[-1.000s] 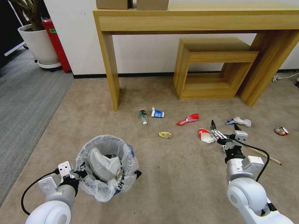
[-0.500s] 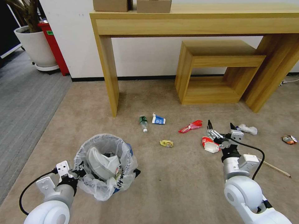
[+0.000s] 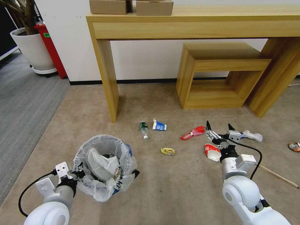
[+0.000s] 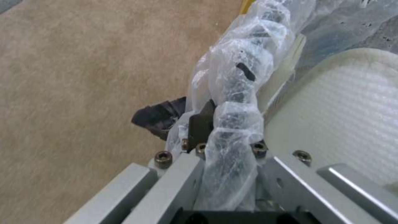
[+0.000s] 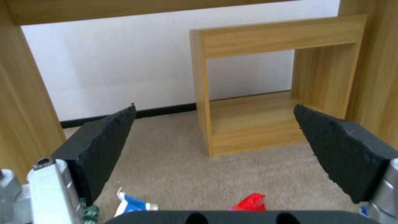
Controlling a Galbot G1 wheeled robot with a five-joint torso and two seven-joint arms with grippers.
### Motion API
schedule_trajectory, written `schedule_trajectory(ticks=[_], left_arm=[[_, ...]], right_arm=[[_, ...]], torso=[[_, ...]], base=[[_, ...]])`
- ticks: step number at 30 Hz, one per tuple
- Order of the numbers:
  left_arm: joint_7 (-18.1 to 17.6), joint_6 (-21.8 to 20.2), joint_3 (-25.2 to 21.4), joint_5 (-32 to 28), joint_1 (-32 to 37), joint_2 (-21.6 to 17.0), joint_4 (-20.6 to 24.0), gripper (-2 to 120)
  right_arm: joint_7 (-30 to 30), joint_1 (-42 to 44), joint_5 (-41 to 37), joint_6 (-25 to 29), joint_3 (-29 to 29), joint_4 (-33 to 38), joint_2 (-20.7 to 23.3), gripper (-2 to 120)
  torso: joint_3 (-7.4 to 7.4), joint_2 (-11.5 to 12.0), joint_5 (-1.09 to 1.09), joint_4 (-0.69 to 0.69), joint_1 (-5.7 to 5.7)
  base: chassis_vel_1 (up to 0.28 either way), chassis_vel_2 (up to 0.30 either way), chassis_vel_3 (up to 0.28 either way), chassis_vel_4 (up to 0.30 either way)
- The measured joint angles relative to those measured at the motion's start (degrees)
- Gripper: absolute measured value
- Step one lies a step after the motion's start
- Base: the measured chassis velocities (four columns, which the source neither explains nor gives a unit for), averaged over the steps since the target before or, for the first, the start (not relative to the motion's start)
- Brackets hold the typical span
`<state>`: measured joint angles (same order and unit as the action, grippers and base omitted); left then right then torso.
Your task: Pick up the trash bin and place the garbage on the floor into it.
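Note:
The trash bin [image 3: 104, 165], lined with a crinkly whitish bag, stands on the beige floor [image 3: 175, 187] at my front left, with a white slipper [image 3: 101, 162] inside it. My left gripper [image 3: 76, 173] is shut on the bin's bagged rim [image 4: 236, 102]. My right gripper [image 3: 218, 125] hangs open well above the carpet, between a red wrapper [image 3: 193, 132] and a white tissue [image 3: 253, 135], with a red-white wrapper [image 3: 212, 152] just behind it. More garbage lies about: a bottle [image 3: 143, 128], a blue-white carton [image 3: 159, 125], a yellow wrapper [image 3: 167, 151], a crushed can [image 3: 294, 146] and a wooden stick [image 3: 278, 176].
A long wooden table [image 3: 193, 25] spans the wall, its leg [image 3: 107, 84] near the bottle. A low wooden stool [image 3: 218, 75] stands under it. Cardboard boxes [image 3: 131, 6] sit on top. A white planter [image 3: 31, 50] and grey ribbed carpet [image 3: 22, 103] are at the left.
The whole picture has shifted, so the camera moved forward and a little right. My open right gripper now stands beyond the red-white wrapper, nearer the red wrapper. The left gripper keeps its hold on the bin.

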<state>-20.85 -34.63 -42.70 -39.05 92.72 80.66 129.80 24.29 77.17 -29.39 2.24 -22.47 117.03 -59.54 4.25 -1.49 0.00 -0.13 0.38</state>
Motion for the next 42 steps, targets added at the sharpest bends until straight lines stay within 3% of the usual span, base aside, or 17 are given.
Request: schedule_trajectory(ticks=[24,42], left_arm=[[0.0,0.3,0.0,0.2,0.4,0.2,0.2,0],[-0.2,0.3,0.1,0.4,0.4,0.2,-0.2,0]], right_arm=[[-0.1,0.2,0.7,0.7,0.9,-0.5,-0.5,97],[-0.7,-1.5,0.5,3.3,2.3,-1.7,-0.2,100]], torso=[[0.01,0.0,0.0,0.0,0.0],[0.0,0.0,0.0,0.0,0.0]], base=[[-0.139,0.14,0.132,-0.134],[-0.042,0.044,0.041,-0.038]])
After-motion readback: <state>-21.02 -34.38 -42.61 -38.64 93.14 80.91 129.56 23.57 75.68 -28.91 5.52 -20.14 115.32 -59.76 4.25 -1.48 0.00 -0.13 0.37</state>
